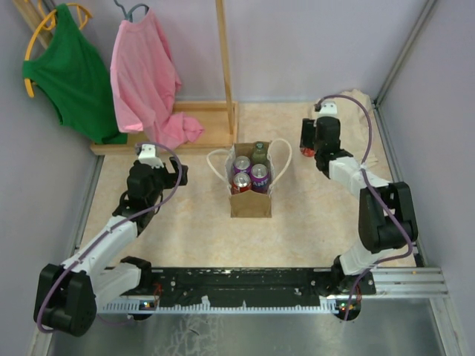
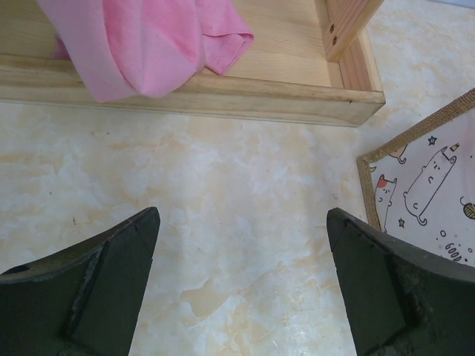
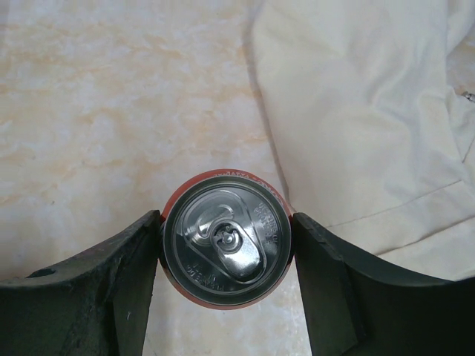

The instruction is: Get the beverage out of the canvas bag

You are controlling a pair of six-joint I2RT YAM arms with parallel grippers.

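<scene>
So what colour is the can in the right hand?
The can is orange-red with a silver top; right wrist view.

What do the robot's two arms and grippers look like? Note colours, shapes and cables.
Both arms have black joints and white links: the left arm and the right arm. A purple cable loops along each. The left gripper and right gripper have two broad, dark, tapering fingers.

Green top (image 1: 70, 74) on yellow hanger (image 1: 33, 35), pink shirt (image 1: 145, 74) over wooden rack base (image 2: 223, 89), pale beige cloth (image 3: 356, 111) at rear right.
</scene>
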